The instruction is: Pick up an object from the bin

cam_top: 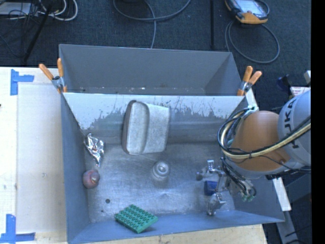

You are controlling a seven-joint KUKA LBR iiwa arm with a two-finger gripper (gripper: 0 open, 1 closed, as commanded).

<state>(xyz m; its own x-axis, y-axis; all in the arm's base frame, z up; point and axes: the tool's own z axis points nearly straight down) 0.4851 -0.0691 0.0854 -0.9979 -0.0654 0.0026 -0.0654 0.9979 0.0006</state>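
Two-fingered tool (213, 189) gapes astride a blue block (210, 187); arm (300, 117) lettered "KU".

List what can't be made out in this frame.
- Camera view: small blue thing at the pincer, too small to identify.
- Camera view: bin floor at right, hidden under the arm's orange cover and cables.
- Camera view: dark speck near the green studded plate, too small to tell.

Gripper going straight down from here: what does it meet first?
Probably the small blue object between the gripper's open fingers, by the bin's right wall; depth is unclear.
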